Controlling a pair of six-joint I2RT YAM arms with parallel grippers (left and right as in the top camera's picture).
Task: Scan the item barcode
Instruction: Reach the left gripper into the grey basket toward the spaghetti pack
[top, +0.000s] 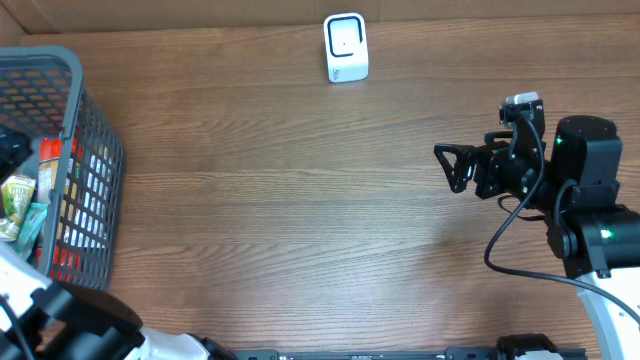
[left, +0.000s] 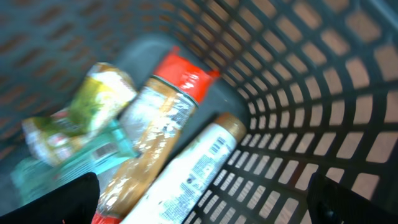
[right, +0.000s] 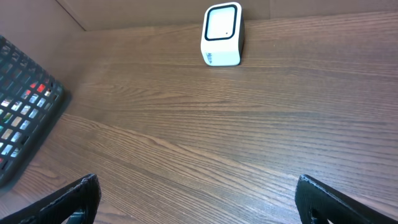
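**A:** What does the item to scan look like, and where is it?

**B:** It is a white bottle with a tan cap and a barcode printed on its label. It lies on its side in a dark grey mesh basket, close against the wall. The view is blurred.

**A:** How are the arms posed?

**B:** The left end effector hovers over the inside of the basket. Its dark fingers are spread wide at the lower corners of the frame and grip nothing. The right end effector hangs above the wooden bench on the right side. It points left with its jaws apart and empty.

**A:** What else does the basket hold?

**B:** A red-capped bottle lies touching the white one. Beside it are a yellow-green packet and a teal packet. The basket stands at the bench's left edge. A white barcode scanner stands at the far edge, well apart from it.
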